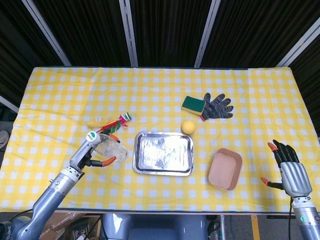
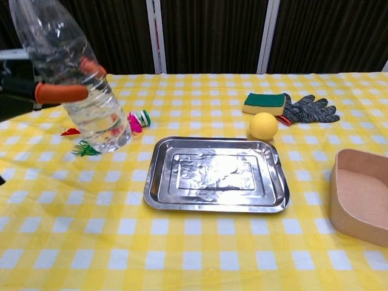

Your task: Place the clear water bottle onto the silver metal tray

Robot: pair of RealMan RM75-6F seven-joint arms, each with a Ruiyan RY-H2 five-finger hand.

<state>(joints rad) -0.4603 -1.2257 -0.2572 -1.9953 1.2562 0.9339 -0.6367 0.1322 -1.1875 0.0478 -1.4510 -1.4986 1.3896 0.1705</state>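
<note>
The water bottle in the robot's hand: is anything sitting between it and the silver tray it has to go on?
Nothing visible. The left hand holds the clear water bottle lifted just left of the silver metal tray, over bare tablecloth. The yellow ball sits behind the tray's far right corner, and the tray holds nothing.

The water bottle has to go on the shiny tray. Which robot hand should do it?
The left hand: it holds the water bottle beside the tray. The right hand is open, far off.
</note>
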